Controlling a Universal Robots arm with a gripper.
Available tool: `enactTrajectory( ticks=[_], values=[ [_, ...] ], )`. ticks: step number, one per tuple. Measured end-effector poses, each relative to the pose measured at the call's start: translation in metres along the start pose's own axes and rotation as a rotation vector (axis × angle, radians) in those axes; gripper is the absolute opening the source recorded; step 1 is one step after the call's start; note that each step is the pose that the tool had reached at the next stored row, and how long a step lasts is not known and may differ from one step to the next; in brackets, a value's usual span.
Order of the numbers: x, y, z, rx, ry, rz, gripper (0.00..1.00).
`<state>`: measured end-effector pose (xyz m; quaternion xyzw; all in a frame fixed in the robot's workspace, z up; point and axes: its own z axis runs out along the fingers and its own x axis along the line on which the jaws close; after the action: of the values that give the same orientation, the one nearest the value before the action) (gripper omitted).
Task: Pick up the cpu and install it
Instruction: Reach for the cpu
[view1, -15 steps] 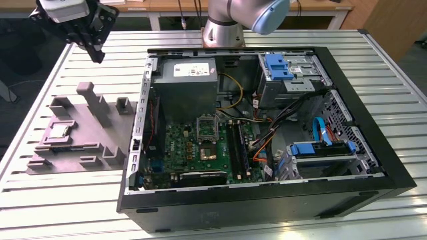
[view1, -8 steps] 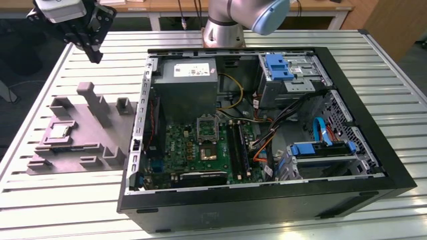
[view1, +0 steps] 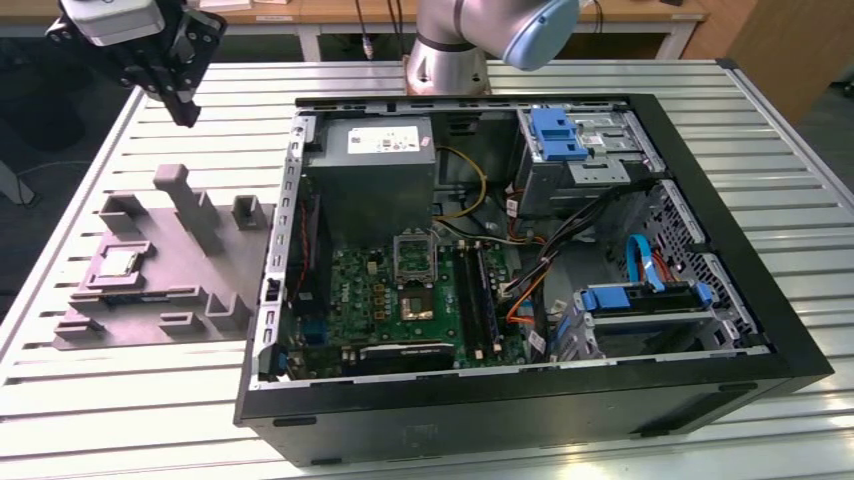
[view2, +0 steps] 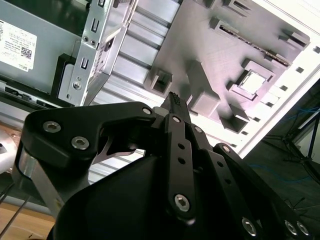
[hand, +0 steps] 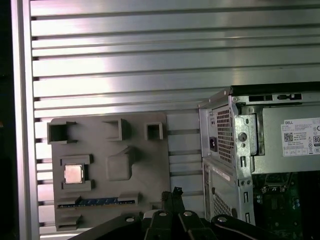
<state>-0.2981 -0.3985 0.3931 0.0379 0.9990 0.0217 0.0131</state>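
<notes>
The cpu (view1: 118, 262) is a small pale square chip lying in a recess of the grey tray (view1: 174, 290), on the exterior view's left. Both wrist views look down on the cpu (view2: 252, 81) (hand: 74, 173) in that same recess. My gripper (view1: 184, 108) hangs high above the table beyond the tray's far end, well away from the chip. Its fingers meet at the tips in both wrist views, so the gripper (view2: 173, 97) (hand: 176, 191) is shut with nothing in it. The dark motherboard socket (view1: 414, 256) sits inside the open computer case (view1: 721, 330).
The tray carries several upright blocks (view1: 180, 190). Inside the case, a grey power-supply box (view1: 380, 170) stands near the socket, with cables and blue drive holders (view1: 558, 135) on the exterior view's right. Slatted metal table (view1: 134, 400) surrounds everything.
</notes>
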Motion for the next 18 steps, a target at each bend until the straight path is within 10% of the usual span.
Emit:
enactTrajectory(
  ticks=[18],
  values=[
    [0.0109, -0.0008, -0.0003, 0.0, 0.0, 0.0, 0.11]
  ],
)
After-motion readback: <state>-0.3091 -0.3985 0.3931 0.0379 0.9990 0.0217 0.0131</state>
